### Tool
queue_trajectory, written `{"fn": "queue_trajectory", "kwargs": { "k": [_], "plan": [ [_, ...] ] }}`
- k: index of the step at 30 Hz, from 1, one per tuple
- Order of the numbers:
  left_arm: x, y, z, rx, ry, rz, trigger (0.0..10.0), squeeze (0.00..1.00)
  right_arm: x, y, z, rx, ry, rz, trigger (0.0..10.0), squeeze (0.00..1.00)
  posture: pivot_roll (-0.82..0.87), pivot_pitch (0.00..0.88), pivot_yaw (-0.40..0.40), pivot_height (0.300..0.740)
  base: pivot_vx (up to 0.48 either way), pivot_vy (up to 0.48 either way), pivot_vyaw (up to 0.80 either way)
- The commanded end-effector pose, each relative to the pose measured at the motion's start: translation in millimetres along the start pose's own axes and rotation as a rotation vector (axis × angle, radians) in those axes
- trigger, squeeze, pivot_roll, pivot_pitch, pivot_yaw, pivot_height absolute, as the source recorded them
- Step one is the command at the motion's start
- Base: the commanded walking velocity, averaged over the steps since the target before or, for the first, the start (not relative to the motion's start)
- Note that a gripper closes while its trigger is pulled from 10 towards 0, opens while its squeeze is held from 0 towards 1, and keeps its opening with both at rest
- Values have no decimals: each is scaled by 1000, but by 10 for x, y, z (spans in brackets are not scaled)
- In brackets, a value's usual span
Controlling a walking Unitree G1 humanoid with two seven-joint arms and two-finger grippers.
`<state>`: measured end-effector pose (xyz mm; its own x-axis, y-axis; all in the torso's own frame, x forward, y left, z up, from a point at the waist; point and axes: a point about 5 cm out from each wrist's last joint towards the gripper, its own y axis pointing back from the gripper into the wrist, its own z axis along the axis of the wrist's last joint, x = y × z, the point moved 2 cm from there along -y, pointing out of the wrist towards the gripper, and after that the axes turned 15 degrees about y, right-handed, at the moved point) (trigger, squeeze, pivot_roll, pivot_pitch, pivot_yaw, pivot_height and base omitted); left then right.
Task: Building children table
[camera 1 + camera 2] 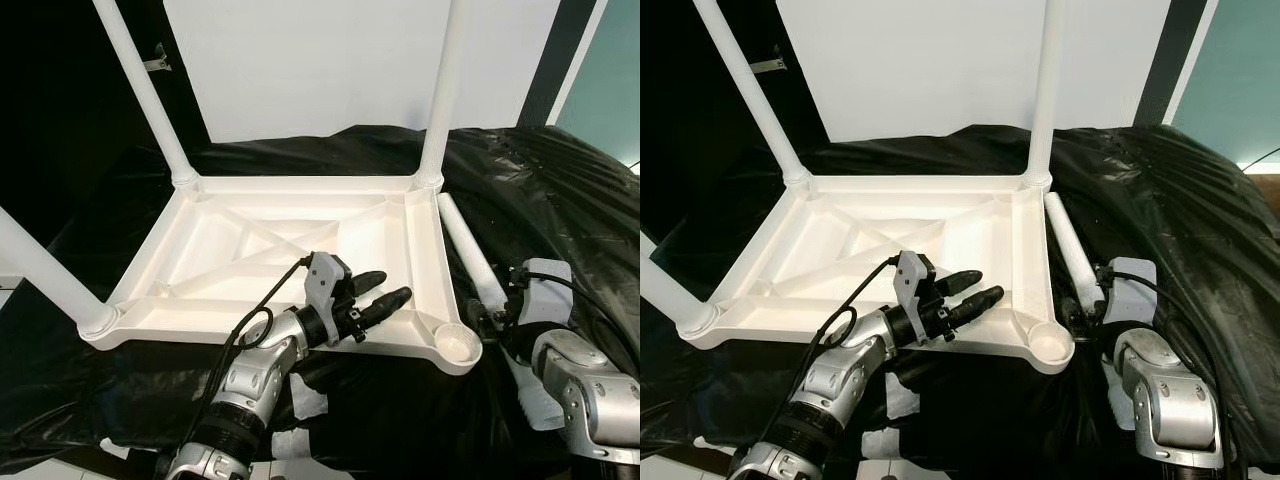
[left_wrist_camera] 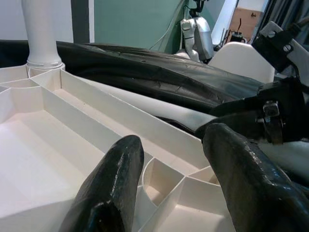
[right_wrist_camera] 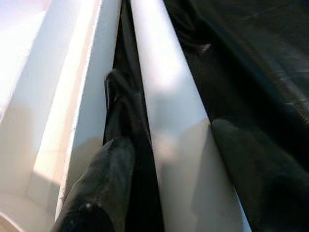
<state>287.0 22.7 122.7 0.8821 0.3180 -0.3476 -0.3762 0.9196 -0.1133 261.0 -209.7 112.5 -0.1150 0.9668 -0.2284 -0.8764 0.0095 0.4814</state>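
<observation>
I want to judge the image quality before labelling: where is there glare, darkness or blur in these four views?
Left eye view: sharp; the black sheet loses detail in shadow. Left wrist view: the left gripper fingers are close and soft, the tabletop evenly lit. Right wrist view: the loose leg glares white between the right gripper fingers, which are blurred.

Crumpled black plastic sheet [image 1: 560,190] covers the surface. White wall panel [image 1: 330,60] behind it. Teal wall [image 1: 610,90] far right.
</observation>
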Motion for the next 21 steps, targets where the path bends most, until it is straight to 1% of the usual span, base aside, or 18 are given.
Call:
{"fn": "queue_trajectory", "kwargs": {
  "k": [1, 2, 3, 5, 6, 10, 11, 12, 13, 14, 15, 21],
  "plan": [
    [-68, 1, -29, 37, -19, -71, 10000, 0, 163, -47, -346, 161, -82, 88, 6471, 0, -114, 0, 68, 740, 0, 0, 0],
    [-68, 1, -29, 37, -19, -71, 10000, 0, 163, -47, -346, 161, -82, 88, 6471, 0, -114, 0, 68, 740, 0, 0, 0],
    [-73, -5, -29, 38, -20, -73, 10000, 0, 180, -48, -374, 171, -100, 97, 9647, 0, -114, 0, 68, 740, 0, 0, 0],
    [-76, -17, -24, 40, -22, -78, 10000, 0, 194, -50, -449, 196, -129, 99, 10000, 0, -117, 0, 72, 740, 0, 0, 0],
    [-76, -21, -24, 43, -24, -80, 10000, 0, 196, -51, -466, 204, -140, 97, 9137, 0, -118, 0, 73, 740, 0, 0, 0],
    [-80, -25, -30, 50, -25, -87, 10000, 0, 198, -56, -472, 206, -157, 98, 8784, 0, -121, 0, 75, 740, 0, 0, 0],
    [-82, -25, -37, 53, -26, -89, 10000, 0, 192, -60, -476, 208, -167, 95, 4863, 0, -124, 0, 77, 740, 0, 0, 0],
    [-83, -24, -43, 56, -26, -91, 10000, 0, 186, -64, -479, 210, -172, 92, 4078, 0, -125, 0, 78, 740, 0, 0, 0],
    [-83, -24, -43, 56, -26, -91, 10000, 0, 186, -64, -479, 210, -172, 92, 4078, 0, -125, 0, 78, 740, 0, 0, 0],
    [-85, -24, -48, 59, -26, -92, 10000, 0, 179, -66, -480, 210, -182, 87, 2784, 0, -125, 0, 78, 740, 0, 0, 0],
    [-84, -24, -50, 60, -25, -92, 10000, 0, 176, -67, -468, 204, -199, 85, 0, 0, -127, 0, 79, 740, 0, 0, 0],
    [-77, -23, -63, 64, -23, -90, 10000, 0, 178, -68, -411, 177, -221, 86, 0, 0, -129, 0, 80, 740, 0, 0, 0]
  ]
}}
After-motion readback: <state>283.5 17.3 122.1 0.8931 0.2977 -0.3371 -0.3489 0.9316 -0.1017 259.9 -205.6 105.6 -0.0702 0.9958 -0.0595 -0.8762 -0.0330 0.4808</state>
